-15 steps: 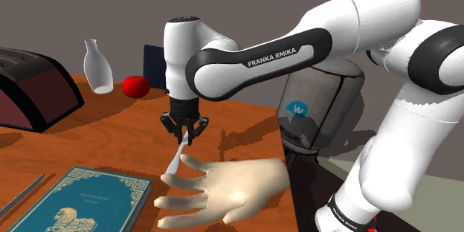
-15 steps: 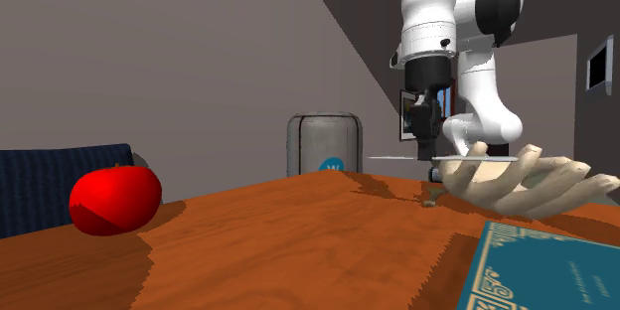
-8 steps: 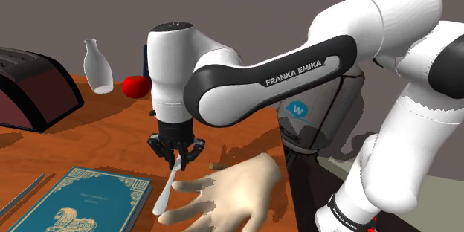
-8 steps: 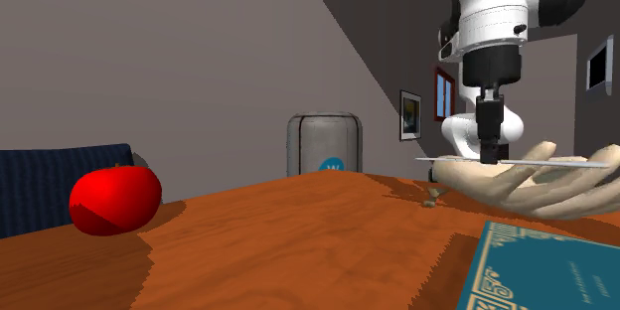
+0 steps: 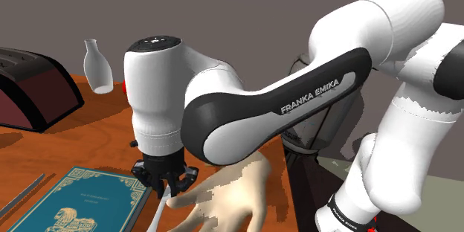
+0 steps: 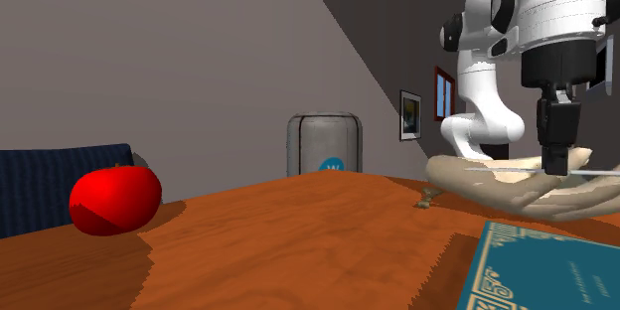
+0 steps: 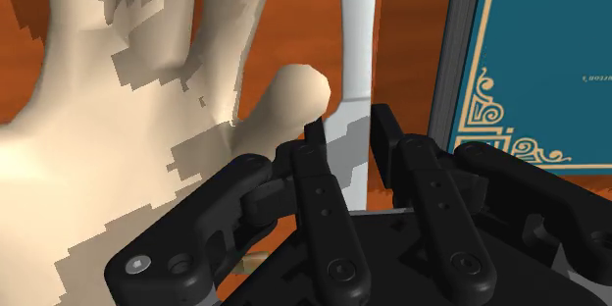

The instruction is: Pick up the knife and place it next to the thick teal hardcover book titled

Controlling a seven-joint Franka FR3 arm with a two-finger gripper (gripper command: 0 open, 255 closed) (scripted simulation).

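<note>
Plainly, the end effector [image 7: 348, 123] clamps a slim, all-white knife [image 7: 355, 39] — alongside the teal book [image 7: 535, 59].

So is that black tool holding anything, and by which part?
Yes. The tool is shut on the white knife, clasping it partway along its length. Whether that spot is blade or handle cannot be told.

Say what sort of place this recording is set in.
Probably a room in a home: a wooden table carries a teal book, a red apple and a white vase, and framed pictures hang on the wall.
</note>
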